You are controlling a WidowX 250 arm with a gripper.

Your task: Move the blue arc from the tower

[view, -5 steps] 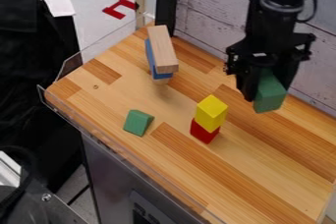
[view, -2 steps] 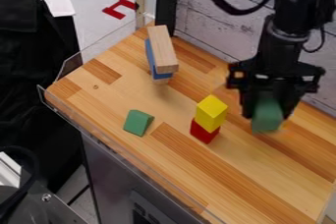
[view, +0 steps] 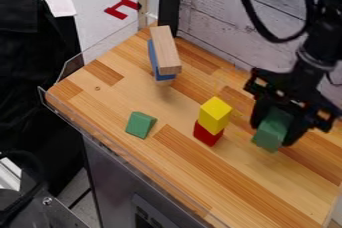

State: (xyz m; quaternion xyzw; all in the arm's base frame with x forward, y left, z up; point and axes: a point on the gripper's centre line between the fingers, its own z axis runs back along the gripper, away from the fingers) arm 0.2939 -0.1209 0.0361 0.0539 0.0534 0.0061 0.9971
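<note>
Gripping a green block (view: pixel 270 137), my gripper (view: pixel 275 127) is at the right of the camera view, its two fingers parted only by the block's width and closed on either side of it. The block is tipped, its top leaning to the right; I cannot tell whether its lower end touches the tabletop (view: pixel 254 192). Just to its left in the view, a yellow block (view: pixel 216 116) sits on a red block (view: pixel 207 135), turned with an edge toward the camera. Farther left lies a green wedge (view: pixel 140 125).

Well apart from me, toward the upper left, the blue arc (view: pixel 153 58) is sandwiched between a long wooden block (view: pixel 165 49) on top and a small wooden piece (view: pixel 163 82) underneath. Its long axis runs with the block above, from the far end down toward the near end, slanting slightly right. It is a deep, plain blue, seen as a strip along the left side and a short bit at the near end; its curve is hidden.
</note>
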